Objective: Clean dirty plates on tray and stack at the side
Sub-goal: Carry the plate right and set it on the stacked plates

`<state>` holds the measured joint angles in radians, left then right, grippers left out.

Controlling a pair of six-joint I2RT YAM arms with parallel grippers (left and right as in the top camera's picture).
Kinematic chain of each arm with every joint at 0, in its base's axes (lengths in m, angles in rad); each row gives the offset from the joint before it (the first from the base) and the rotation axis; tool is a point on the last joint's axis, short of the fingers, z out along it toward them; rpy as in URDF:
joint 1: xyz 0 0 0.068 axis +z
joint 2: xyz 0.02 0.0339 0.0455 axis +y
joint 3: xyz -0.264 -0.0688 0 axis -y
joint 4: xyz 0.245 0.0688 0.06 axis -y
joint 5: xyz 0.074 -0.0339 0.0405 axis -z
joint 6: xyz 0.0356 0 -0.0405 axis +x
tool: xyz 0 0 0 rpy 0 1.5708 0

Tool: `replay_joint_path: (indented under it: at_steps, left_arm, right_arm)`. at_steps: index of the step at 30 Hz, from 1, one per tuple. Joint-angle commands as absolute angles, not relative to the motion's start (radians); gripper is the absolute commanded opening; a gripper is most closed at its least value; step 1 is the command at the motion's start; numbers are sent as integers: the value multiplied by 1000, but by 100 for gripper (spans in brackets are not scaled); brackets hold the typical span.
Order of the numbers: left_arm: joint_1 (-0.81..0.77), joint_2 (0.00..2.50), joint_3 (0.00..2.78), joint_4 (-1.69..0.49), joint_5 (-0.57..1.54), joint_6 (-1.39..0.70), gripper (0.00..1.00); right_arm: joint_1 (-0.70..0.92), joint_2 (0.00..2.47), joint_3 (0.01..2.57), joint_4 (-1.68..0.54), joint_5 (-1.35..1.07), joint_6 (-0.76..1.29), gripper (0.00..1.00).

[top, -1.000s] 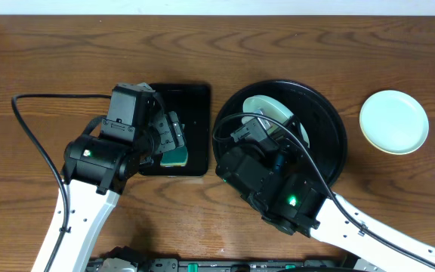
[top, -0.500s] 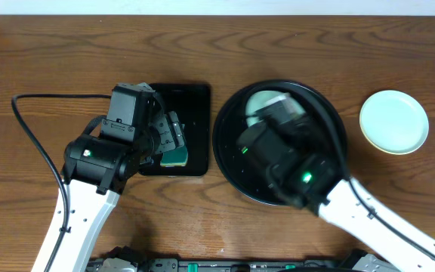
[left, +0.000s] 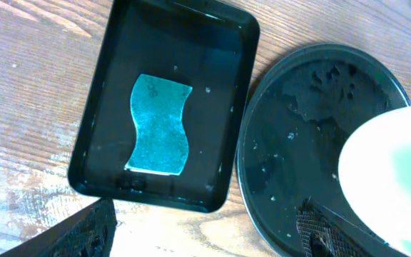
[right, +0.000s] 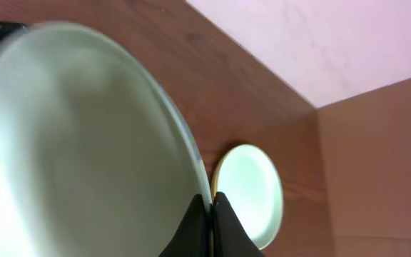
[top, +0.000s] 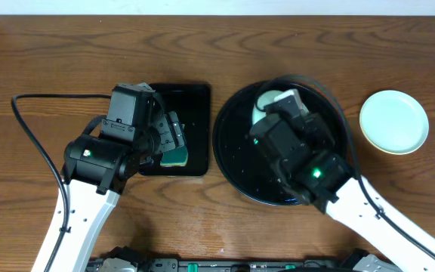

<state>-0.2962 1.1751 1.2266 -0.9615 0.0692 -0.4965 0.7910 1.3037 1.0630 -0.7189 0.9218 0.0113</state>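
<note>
My right gripper (right: 211, 203) is shut on the rim of a pale mint plate (right: 70, 143) and holds it tilted on edge above the round black tray (top: 236, 155). From overhead this plate (top: 266, 100) shows only partly beside the right gripper (top: 282, 104). In the left wrist view it is a pale disc (left: 398, 171) over the tray (left: 298, 114). A second mint plate (top: 393, 122) lies on the table to the right of the tray and shows in the right wrist view (right: 252, 193). The yellow plate shows only as a rim under the second mint plate. My left gripper (left: 205, 246) is open and empty.
A rectangular black tray (top: 195, 98) sits left of the round tray and holds a wavy green sponge (left: 161, 125). My left gripper (top: 174, 140) hovers over it. The right arm's body covers much of the round tray. A pale wall runs along the far table edge.
My right arm has moved slightly down and to the right over the round tray, tilting the plate on edge. The left arm has not moved.
</note>
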Motion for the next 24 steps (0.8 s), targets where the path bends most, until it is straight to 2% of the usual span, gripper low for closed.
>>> replay_joint_path:
  at_steps: [1, 3, 6, 11, 17, 18, 21, 24]
  left_arm:
    - [-293, 1171, 1246, -961, 67, -490, 82]
    - [-293, 1171, 1246, -961, 67, -490, 82]
    - [-293, 1171, 1246, -961, 67, -490, 82]
    - [-293, 1171, 1246, -961, 67, -490, 82]
    - [-293, 1171, 1246, -961, 67, -490, 82]
    - [-293, 1171, 1246, -961, 67, -490, 82]
    - [-293, 1171, 1246, -961, 67, -490, 82]
    - [-293, 1171, 1246, -961, 67, -490, 82]
  right_arm:
    - [813, 1299, 1076, -677, 999, -25, 1]
    - [802, 1303, 1076, -672, 997, -32, 1]
    - [778, 1303, 1076, -684, 961, 72, 1]
    - [599, 1304, 1075, -679, 676, 281, 1]
    - [210, 1301, 1077, -660, 93, 322, 1]
    - [102, 1301, 1077, -659, -17, 322, 1]
    - [-113, 1305, 1077, -659, -131, 339, 1]
    - [-292, 1327, 1077, -651, -99, 372, 1]
